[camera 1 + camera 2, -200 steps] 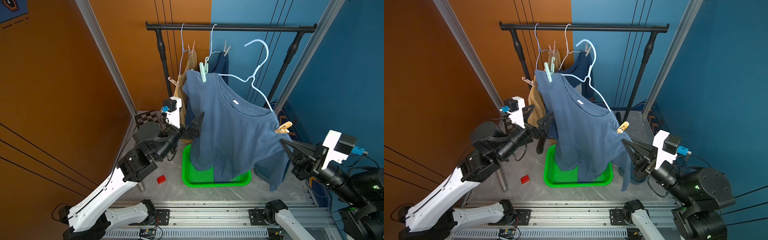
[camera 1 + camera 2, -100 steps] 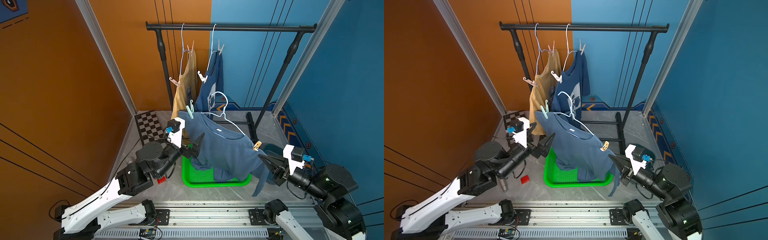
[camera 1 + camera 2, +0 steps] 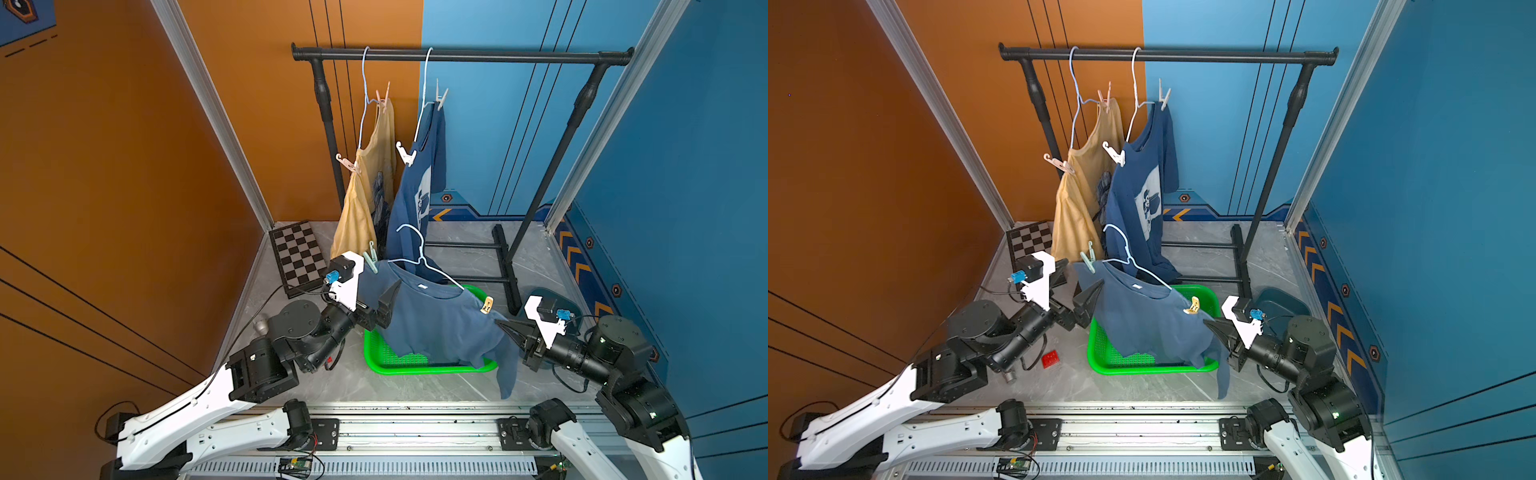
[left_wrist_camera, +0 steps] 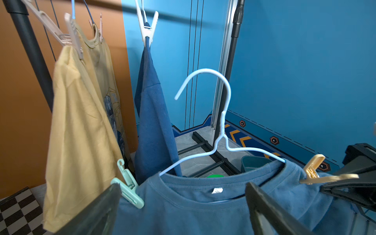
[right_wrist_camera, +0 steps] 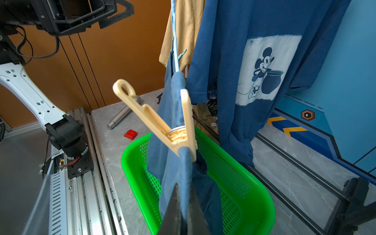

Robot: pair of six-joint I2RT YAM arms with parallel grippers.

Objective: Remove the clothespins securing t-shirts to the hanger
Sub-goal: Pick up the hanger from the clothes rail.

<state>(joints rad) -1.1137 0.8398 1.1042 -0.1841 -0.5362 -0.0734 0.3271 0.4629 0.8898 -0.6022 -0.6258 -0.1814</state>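
The slate blue t-shirt (image 3: pixel 436 328), on its pale blue hanger (image 4: pixel 223 140), is off the rail (image 3: pixel 457 55) and hangs over the green basket (image 3: pixel 415 368). The right claw (image 5: pixel 181 195) carries it, pinched tight on the shoulder fabric just below the yellow clothespin (image 5: pixel 162 126). The left claw (image 3: pixel 1079 279) is spread wide and empty at the opposite shoulder. In the left wrist view the mint green clothespin (image 4: pixel 127 188) sits right against one finger, not centred in the gap. The step in hand looks to be taking that mint clip. To do it well, the left claw probably needs to shift sideways until the clip's two free tails lie between its fingers. It should then close across those tails, not the biting end, so the mouth opens. The pull should run along the clip's length, away from the wire. The hanger has no support but the shirt, so the right claw should hold firm and keep the cloth taut, or the shoulder will likely swing away. The left fingers should also stay clear of loose fabric. The pale yellow t-shirt (image 3: pixel 357 208) and navy t-shirt (image 3: pixel 415 195) are on the rail with their clips on.
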